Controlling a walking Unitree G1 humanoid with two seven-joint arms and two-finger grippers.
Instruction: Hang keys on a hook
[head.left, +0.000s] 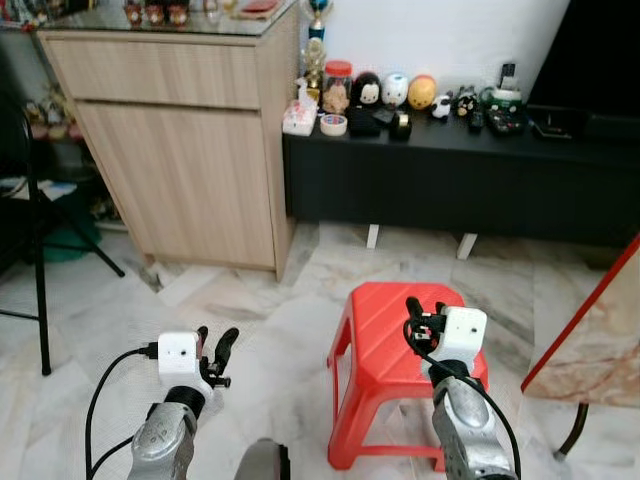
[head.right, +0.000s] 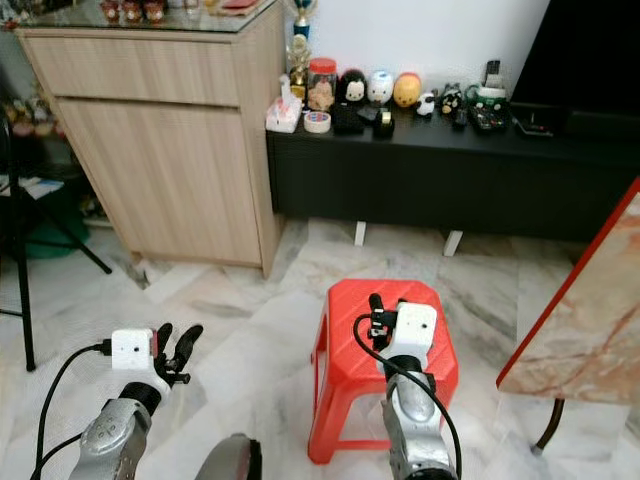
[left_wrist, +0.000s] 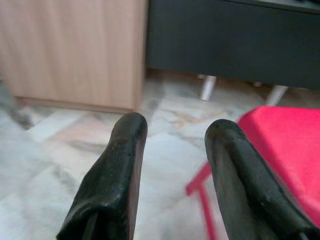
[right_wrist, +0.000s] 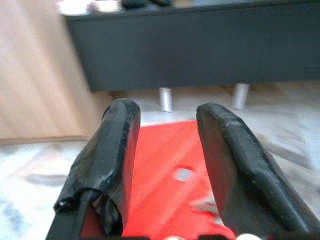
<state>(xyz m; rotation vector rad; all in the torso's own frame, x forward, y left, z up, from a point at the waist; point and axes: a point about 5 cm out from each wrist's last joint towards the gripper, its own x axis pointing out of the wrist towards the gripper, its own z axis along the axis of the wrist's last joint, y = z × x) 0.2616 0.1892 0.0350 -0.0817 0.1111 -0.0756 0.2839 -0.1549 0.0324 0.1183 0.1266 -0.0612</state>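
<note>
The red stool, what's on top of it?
Right gripper hovers open over the red stool; its seat looks bare. The right wrist view shows small pale blurs there, unidentifiable. The arm covers part.

I see a pale marble floor (head.left: 250, 300) with grey veins. A light wooden cabinet (head.left: 180, 140) stands on the left, touching a long low black console (head.left: 450, 180) along the white wall (head.left: 430, 40). Small figurines (head.left: 395, 92) line the console top. A red plastic stool (head.left: 385, 340) sits in front, and a marble-topped table (head.left: 600, 340) edges in at right.
</note>
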